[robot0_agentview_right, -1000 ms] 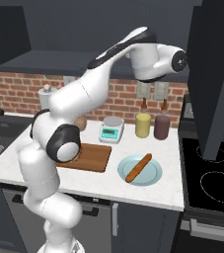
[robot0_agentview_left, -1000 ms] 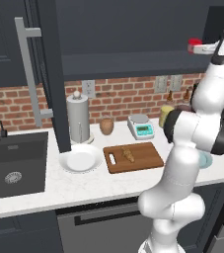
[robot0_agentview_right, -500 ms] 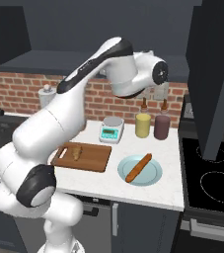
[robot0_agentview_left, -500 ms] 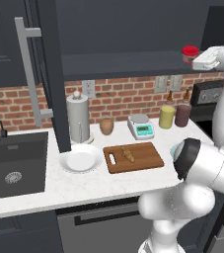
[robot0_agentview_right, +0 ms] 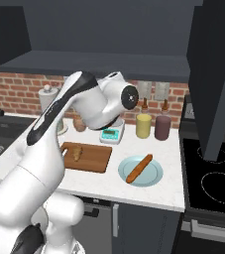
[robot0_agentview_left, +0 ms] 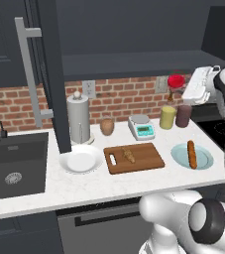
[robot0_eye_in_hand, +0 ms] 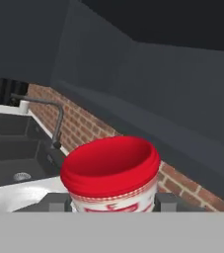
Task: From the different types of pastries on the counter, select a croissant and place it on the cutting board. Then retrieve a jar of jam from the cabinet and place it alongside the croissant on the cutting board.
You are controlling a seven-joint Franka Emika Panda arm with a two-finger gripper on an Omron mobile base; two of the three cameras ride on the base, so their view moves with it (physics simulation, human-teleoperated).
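My gripper (robot0_agentview_left: pixel 179 89) hangs at the upper right of the left base view, above the counter's right end, shut on a jam jar (robot0_agentview_left: pixel 175 80) with a red lid. In the hand view the jar (robot0_eye_in_hand: pixel 111 170) sits upright between the two dark fingers (robot0_eye_in_hand: pixel 54 201). A small brown croissant (robot0_agentview_left: pixel 129 155) lies on the wooden cutting board (robot0_agentview_left: pixel 148 158) at mid counter. From the right base camera the croissant (robot0_agentview_right: pixel 78 154) rests on the board's (robot0_agentview_right: pixel 94 159) left part, below my white arm.
A blue plate (robot0_agentview_left: pixel 203 159) with a long pastry (robot0_agentview_left: pixel 192 154) lies right of the board, a white plate (robot0_agentview_left: pixel 80 161) left of it. Behind stand a paper towel roll (robot0_agentview_left: pixel 79 119), a scale (robot0_agentview_left: pixel 141 126), and yellow (robot0_agentview_left: pixel 167 117) and dark (robot0_agentview_left: pixel 183 115) canisters. Sink (robot0_agentview_left: pixel 15 163) at left, stove (robot0_agentview_right: pixel 213 183) at right.
The gripper has carried the jar down and to the left, away from the cabinet shelf, and the arm has swung round. Everything on the counter stays where it was.
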